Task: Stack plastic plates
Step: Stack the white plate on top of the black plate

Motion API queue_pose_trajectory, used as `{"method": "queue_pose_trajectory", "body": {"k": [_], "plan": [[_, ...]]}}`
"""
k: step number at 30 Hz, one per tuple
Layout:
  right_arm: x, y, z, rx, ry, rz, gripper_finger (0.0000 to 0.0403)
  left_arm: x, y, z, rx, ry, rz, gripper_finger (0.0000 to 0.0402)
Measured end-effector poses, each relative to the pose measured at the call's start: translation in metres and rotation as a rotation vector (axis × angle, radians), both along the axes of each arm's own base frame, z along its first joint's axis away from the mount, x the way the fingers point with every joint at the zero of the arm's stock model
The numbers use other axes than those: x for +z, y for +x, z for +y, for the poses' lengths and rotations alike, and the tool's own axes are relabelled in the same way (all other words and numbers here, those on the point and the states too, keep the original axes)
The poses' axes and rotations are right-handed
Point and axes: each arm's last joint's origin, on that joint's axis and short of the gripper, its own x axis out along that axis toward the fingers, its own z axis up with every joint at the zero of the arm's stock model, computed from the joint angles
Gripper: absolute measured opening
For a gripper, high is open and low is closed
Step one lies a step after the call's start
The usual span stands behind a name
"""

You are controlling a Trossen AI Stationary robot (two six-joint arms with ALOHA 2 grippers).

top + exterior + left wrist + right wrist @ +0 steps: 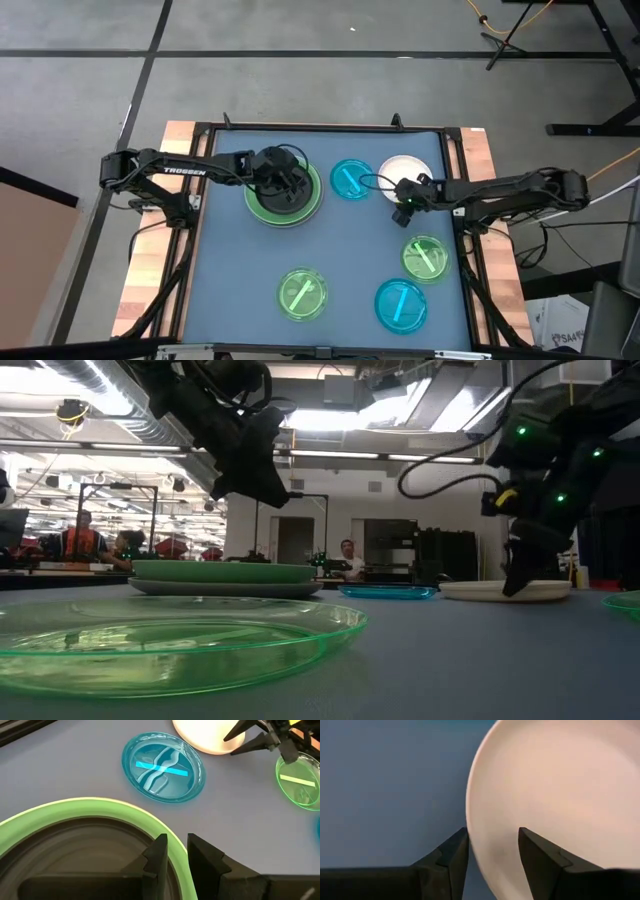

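Note:
A stack stands at the table's far left: the large grey plate (230, 588) at the bottom, the light green plate (225, 571) on it, and the black plate (75, 855) on top. My left gripper (290, 185) hangs open above the stack's right rim, clear of it in the low view. The small white plate (408, 170) lies flat at the far right. My right gripper (492, 855) is open and points down at its near-left rim, one finger over the plate and one outside it. My right gripper stands astride the white plate's rim (479, 845) from above. In the low view its fingertips (515, 585) reach down to the rim. I cannot tell whether they touch it. The plate lies flat on the table.
A translucent blue plate (350, 180) lies between the stack and the white plate. Nearer me lie two translucent green plates (302, 293) (425, 257) and another blue one (402, 305). People sit in the room beyond the table's far edge.

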Motion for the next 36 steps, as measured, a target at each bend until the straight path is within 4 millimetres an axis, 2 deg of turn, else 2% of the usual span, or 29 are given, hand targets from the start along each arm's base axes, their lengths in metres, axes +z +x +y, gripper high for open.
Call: {"method": "queue_pose_trajectory", "body": {"k": [5, 15, 32, 36], "plan": [[-0.0015, -0.0013, -0.0072, -0.029, 0.025, 0.005, 0.0163, 0.0, 0.0, -0.0001, 0.0, 0.0, 0.0, 0.0068], [-0.0016, -0.0014, -0.0072, -0.012, 0.025, 0.011, 0.0156, 0.0, 0.0, 0.0, 0.0, 0.0, 0.0, 0.0068], [-0.0017, -0.0018, -0.0068, -0.006, 0.025, 0.017, 0.0014, 0.0, 0.0, 0.0, 0.0, 0.0, 0.0, 0.0068], [-0.0017, -0.0018, -0.0068, -0.006, 0.023, 0.017, 0.0007, 0.0, 0.0, 0.0, 0.0, 0.0, 0.0, 0.0068]]}}
